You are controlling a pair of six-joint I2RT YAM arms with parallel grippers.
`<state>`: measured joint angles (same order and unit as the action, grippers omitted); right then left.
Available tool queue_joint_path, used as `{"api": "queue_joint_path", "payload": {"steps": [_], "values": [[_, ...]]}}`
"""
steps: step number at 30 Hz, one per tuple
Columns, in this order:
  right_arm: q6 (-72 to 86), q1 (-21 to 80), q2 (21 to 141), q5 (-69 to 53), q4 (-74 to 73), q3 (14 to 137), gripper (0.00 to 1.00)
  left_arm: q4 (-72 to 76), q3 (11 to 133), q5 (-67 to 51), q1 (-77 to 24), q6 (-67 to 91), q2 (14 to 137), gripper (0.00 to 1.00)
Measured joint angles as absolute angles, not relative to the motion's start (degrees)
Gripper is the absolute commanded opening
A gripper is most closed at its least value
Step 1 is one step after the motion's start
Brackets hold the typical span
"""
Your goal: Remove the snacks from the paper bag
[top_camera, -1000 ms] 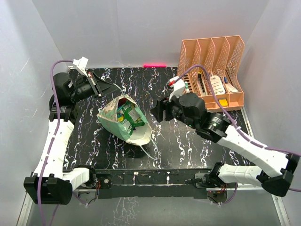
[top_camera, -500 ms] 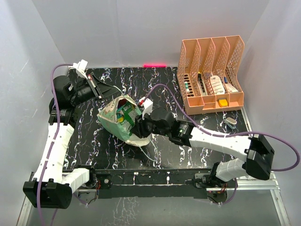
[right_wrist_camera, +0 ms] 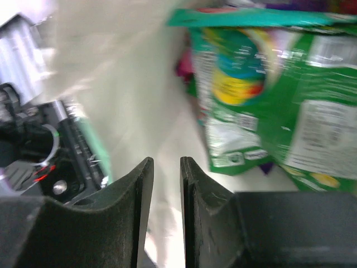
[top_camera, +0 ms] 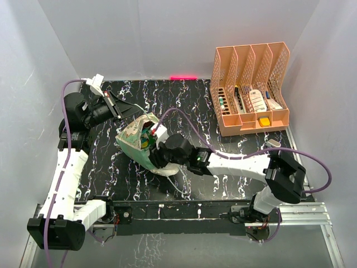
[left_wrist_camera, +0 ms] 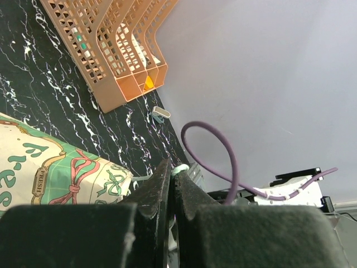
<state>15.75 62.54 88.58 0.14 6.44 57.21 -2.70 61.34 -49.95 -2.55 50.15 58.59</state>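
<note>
The right arm, a second ago drawn back near the peach mesh organizer (top_camera: pixel 225 62), has swung across the black marbled table (top_camera: pixel 192 109). The right gripper (right_wrist_camera: pixel 166 166) is now inside the mouth of the paper bag (top_camera: pixel 130 147). Its claw is narrow, with a slim gap and nothing between the fingers. A green snack packet (right_wrist_camera: pixel 262 100) lies just to its right, against the bag's pale inner wall.

The bag lies on its side left of the table's centre, where it was before. The left gripper (left_wrist_camera: pixel 172 170) stays pinched nearly closed at the bag's far rim, apparently on a bit of mint paper or handle, though the view there is poor.
</note>
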Motion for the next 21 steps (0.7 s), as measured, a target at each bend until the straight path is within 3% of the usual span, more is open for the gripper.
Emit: {"api": "queue_joint_path", "payload": {"steps": [10, 16, 21], "values": [[19.22, 66.24, 88.05, -9.30, 20.27, 51.31, 0.31, -3.25, 60.99, -49.87, -2.79, 50.17, 57.01, 0.00], [19.94, 66.26, 85.91, 6.57, 13.50, 51.33, 0.39, -4.75, 61.06, -49.67, -2.79, 49.47, 56.99, 0.00], [18.02, 66.22, 83.81, 16.25, 10.24, 51.35, 0.57, -5.02, 61.08, -49.39, -2.81, 49.17, 56.93, 0.00]]}}
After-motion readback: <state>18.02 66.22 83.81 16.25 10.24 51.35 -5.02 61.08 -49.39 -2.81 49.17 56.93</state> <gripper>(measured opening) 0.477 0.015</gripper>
